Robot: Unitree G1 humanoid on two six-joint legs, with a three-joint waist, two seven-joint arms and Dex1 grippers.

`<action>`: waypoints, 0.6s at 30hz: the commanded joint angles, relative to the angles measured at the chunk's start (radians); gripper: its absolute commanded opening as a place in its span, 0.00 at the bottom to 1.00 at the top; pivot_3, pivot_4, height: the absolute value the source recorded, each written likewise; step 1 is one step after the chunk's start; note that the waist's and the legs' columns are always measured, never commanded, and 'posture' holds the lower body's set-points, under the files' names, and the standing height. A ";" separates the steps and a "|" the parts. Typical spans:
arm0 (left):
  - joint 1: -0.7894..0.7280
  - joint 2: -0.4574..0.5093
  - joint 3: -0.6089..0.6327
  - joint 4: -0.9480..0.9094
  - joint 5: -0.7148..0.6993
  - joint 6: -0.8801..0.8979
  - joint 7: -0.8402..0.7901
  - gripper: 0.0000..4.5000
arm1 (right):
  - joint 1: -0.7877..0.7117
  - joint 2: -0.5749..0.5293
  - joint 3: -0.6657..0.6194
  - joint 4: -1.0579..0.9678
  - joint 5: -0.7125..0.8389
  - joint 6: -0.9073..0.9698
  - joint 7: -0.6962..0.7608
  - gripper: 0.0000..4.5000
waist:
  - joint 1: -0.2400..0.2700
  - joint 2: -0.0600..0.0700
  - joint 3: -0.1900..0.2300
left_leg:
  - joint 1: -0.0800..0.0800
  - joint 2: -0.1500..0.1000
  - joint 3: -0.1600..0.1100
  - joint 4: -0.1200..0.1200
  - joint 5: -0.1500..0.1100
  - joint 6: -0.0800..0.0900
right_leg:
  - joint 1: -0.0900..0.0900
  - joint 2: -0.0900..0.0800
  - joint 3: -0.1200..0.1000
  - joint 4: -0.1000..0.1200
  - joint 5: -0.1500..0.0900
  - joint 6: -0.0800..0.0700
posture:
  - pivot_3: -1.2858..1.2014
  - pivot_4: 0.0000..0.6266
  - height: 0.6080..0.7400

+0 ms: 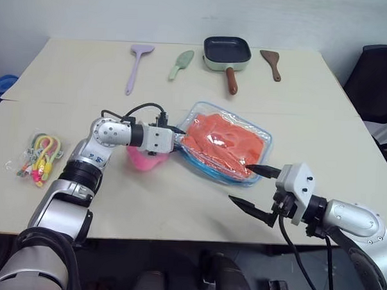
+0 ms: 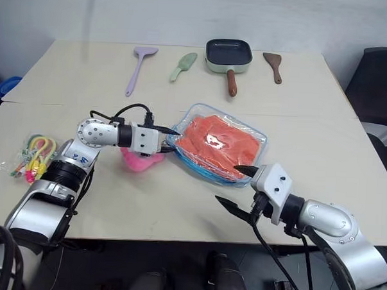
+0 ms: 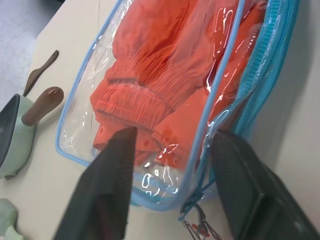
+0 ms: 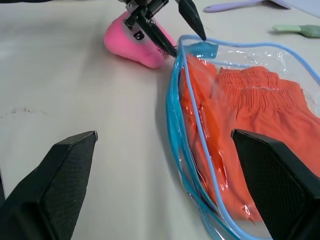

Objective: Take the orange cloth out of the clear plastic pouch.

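My left end effector (image 1: 178,143) covers half the pink charm (image 1: 143,159). I can't tell whether its fingertips pinch the pouch (image 1: 261,132) corner. The pan (image 3: 11,140) is wholly in view.

Bright, even light from overhead is washing the pale beige counter (image 1: 178,202), leaving only soft, short shadows under things. White glare is glinting off the clear, glossy plastic pouch with light-blue trim (image 3: 150,175), strongest over the wrinkled bright orange cloth (image 3: 150,75) inside. In the wrist views, the black fingers nearest the lens are looking soft and out of focus.
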 commanded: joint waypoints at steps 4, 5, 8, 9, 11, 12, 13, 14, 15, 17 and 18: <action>0.025 -0.030 0.053 -0.124 -0.149 0.324 -0.095 0.01 | -0.021 0.013 -0.013 -0.018 -0.004 -0.017 -0.008 1.00 | -0.001 0.000 0.000 | 0.000 0.000 0.000 0.000 0.000 0.000 | 0.000 0.000 0.000 0.000 0.000 0.000 | 0.52 0.24 1.00; 0.046 -0.046 0.053 -0.185 -0.167 0.450 -0.093 0.01 | -0.028 0.017 -0.011 -0.020 -0.001 -0.015 -0.009 1.00 | -0.001 0.000 0.000 | 0.000 0.000 0.000 0.000 0.000 0.000 | 0.000 0.001 0.000 0.000 0.000 0.000 | 0.52 0.24 1.00; 0.100 -0.099 0.061 -0.365 -0.212 0.732 -0.052 0.01 | -0.040 0.024 0.000 -0.027 0.002 -0.010 -0.009 1.00 | 0.000 0.000 0.000 | 0.000 0.000 0.000 0.000 0.000 0.000 | 0.000 0.000 0.000 0.000 0.000 0.000 | 0.52 0.24 1.00; 0.114 -0.116 0.060 -0.428 -0.223 0.826 -0.035 0.01 | -0.040 0.026 0.008 -0.030 -0.001 -0.010 -0.008 1.00 | 0.001 0.000 0.000 | 0.000 0.000 -0.001 0.001 0.000 0.000 | 0.000 0.000 0.000 0.000 0.000 0.000 | 0.52 0.24 1.00; 0.138 -0.152 0.054 -0.553 -0.239 1.031 0.011 0.00 | -0.038 0.029 0.035 -0.030 -0.014 -0.016 -0.004 0.96 | 0.002 0.000 0.000 | 0.000 0.000 -0.002 0.001 0.000 0.000 | 0.000 0.000 0.000 0.000 0.000 0.000 | 0.52 0.24 1.00; 0.143 -0.165 0.055 -0.596 -0.245 1.109 0.032 0.00 | -0.040 0.031 0.050 -0.027 -0.026 -0.022 -0.004 0.91 | 0.002 0.000 0.000 | -0.001 0.000 -0.002 0.001 0.000 0.000 | 0.000 0.000 0.001 0.000 0.000 0.000 | 0.52 0.24 1.00; 0.145 -0.179 0.056 -0.635 -0.248 1.176 0.057 0.00 | -0.043 0.033 0.060 -0.023 -0.034 -0.024 -0.005 0.87 | 0.001 0.000 0.000 | -0.001 0.000 -0.002 0.001 0.000 0.000 | 0.001 0.000 0.001 0.000 0.000 0.000 | 0.52 0.24 1.00; 0.144 -0.191 0.054 -0.664 -0.244 1.229 0.082 0.00 | -0.050 0.037 0.075 -0.014 -0.047 -0.024 -0.011 0.79 | 0.001 0.000 0.000 | -0.001 0.000 -0.002 0.001 0.000 0.000 | 0.001 0.000 0.001 0.000 0.000 0.000 | 0.52 0.24 1.00; 0.144 -0.198 0.051 -0.687 -0.240 1.266 0.102 0.00 | -0.058 0.041 0.090 -0.003 -0.061 -0.024 -0.018 0.72 | 0.000 0.000 0.000 | 0.000 0.000 -0.002 0.001 0.000 0.000 | 0.001 0.000 0.002 0.000 0.000 0.000 | 0.52 0.24 1.00; 0.146 -0.216 0.049 -0.726 -0.234 1.323 0.147 0.00 | -0.088 0.053 0.135 0.039 -0.122 -0.032 -0.039 0.54 | -0.003 0.000 0.000 | 0.000 0.000 -0.001 0.001 0.000 0.000 | 0.001 0.000 0.003 0.000 0.000 0.000 | 0.52 0.24 1.00; 0.148 -0.222 0.048 -0.741 -0.235 1.340 0.158 0.00 | -0.106 0.057 0.156 0.064 -0.158 -0.034 -0.054 0.49 | -0.004 0.000 0.000 | 0.001 0.000 -0.001 0.001 0.000 -0.001 | 0.001 0.000 0.003 0.000 0.000 0.000 | 0.52 0.24 1.00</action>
